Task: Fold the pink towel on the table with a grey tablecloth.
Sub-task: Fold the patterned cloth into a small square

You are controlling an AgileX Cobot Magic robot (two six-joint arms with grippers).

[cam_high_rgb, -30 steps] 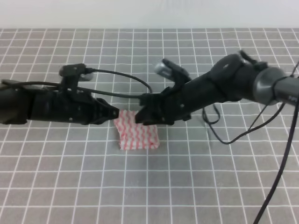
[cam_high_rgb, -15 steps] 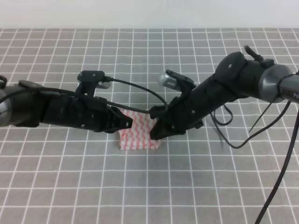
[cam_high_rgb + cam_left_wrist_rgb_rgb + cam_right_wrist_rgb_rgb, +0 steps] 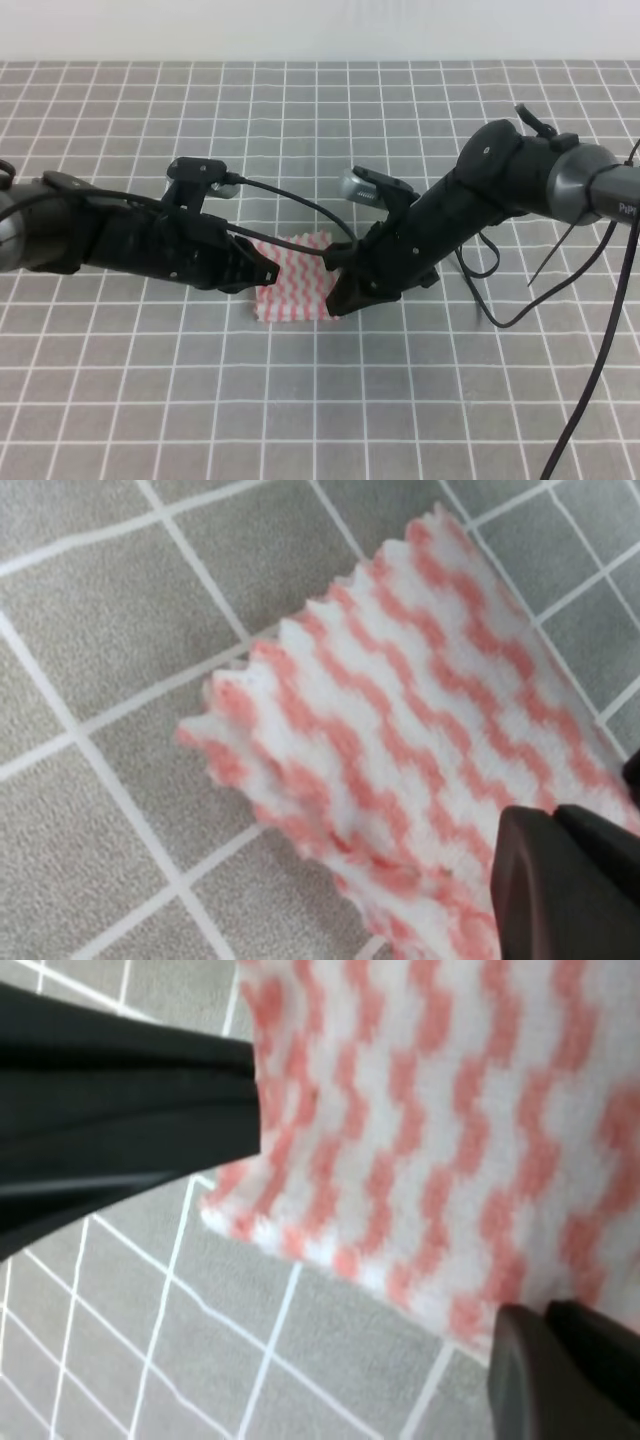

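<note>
A bench [image 3: 120, 400] draped in grey cloth printed with a white grid of squares fills the scene below a pale back wall [image 3: 300, 25]. Two black arms reach in from either side and meet near the middle of the overhead view, each trailing black cables [image 3: 290, 195]. The left gripper [image 3: 262, 272] lies low over the left edge of the towel, and the right gripper [image 3: 345, 290] comes down steeply at the towel's right edge. The pink towel [image 3: 298, 280], a small cloth with pink-red and white wavy stripes and zigzag-cut edges, lies on the bench between the two grippers, near the centre of the gridded cloth; it appears doubled over, with layered edges visible in the left wrist view [image 3: 400, 740]. In that view, dark fingers [image 3: 560, 880] appear at the lower right with towel fabric bunched and slightly raised just beside them, suggesting they are closed on the cloth. In the right wrist view the towel [image 3: 440, 1130] spreads across the upper right, its toothed edge resting on the grid, with dark fingers [image 3: 560, 1370] close together at its lower right edge; whether they pinch the cloth cannot be told.
</note>
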